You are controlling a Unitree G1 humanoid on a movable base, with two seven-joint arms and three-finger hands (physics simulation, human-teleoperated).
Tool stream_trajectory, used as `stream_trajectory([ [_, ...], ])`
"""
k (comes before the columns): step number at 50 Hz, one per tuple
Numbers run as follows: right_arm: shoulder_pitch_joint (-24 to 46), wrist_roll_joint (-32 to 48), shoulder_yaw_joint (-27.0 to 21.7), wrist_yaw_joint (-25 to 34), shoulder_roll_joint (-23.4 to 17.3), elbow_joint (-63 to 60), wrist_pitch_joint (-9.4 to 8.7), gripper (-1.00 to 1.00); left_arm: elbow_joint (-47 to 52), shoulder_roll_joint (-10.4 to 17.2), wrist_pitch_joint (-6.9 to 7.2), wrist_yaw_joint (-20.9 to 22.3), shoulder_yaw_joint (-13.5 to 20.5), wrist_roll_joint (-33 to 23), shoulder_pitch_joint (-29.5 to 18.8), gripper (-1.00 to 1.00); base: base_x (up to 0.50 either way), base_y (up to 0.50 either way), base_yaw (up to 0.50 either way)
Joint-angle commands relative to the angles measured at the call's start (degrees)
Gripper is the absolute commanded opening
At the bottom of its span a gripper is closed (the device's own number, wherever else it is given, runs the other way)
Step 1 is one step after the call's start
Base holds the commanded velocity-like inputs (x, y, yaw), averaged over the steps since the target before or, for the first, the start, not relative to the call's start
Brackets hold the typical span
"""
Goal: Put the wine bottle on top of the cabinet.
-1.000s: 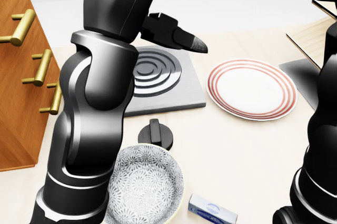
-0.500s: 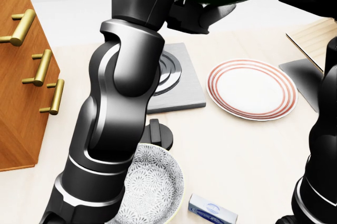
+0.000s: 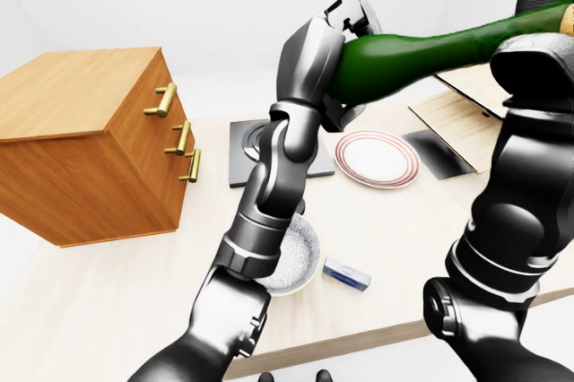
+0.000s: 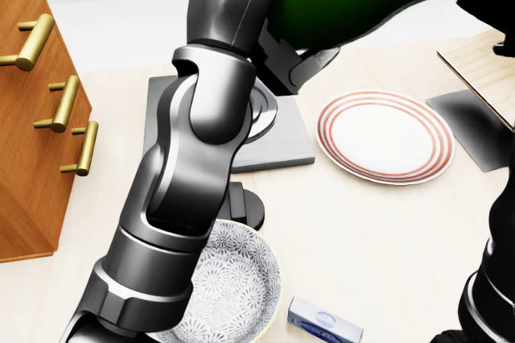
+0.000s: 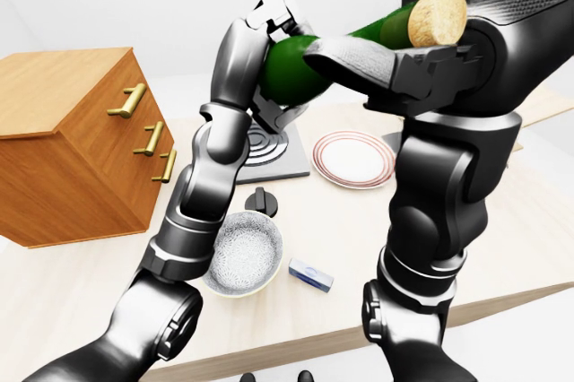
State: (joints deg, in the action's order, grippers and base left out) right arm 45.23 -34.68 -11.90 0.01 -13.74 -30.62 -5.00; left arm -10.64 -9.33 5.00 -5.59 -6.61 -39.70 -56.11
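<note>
Fingers of the left hand (image 5: 273, 59) close round the fat base of the wine bottle (image 3: 421, 55), while the right hand (image 5: 404, 64) grips its neck near the cork. The bottle lies almost level in the air, above the table (image 3: 108, 283) and to the right of the cabinet (image 3: 85, 144), apart from it. Below, on the table: a striped plate (image 4: 385, 135), a patterned bowl (image 4: 233, 287), a grey burner plate (image 4: 278, 146), a small box (image 4: 324, 323).
</note>
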Motion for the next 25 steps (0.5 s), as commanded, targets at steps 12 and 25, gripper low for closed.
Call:
stream_trajectory([
  [12, -6.53, -77.56, -0.63, -30.01, -26.64, -5.91, 0.00, 1.00, -0.96, 1.85, 0.00, 0.04, 1.44, 3.06, -0.33, -0.97, 0.00, 0.00, 0.00],
  [25, -42.23, -78.30, -19.95, -30.01, -42.05, -27.52, 0.00, 1.00, 5.21, 4.97, 0.00, 4.85, 3.30, 6.11, -4.44, -0.98, 0.00, 0.00, 0.00],
])
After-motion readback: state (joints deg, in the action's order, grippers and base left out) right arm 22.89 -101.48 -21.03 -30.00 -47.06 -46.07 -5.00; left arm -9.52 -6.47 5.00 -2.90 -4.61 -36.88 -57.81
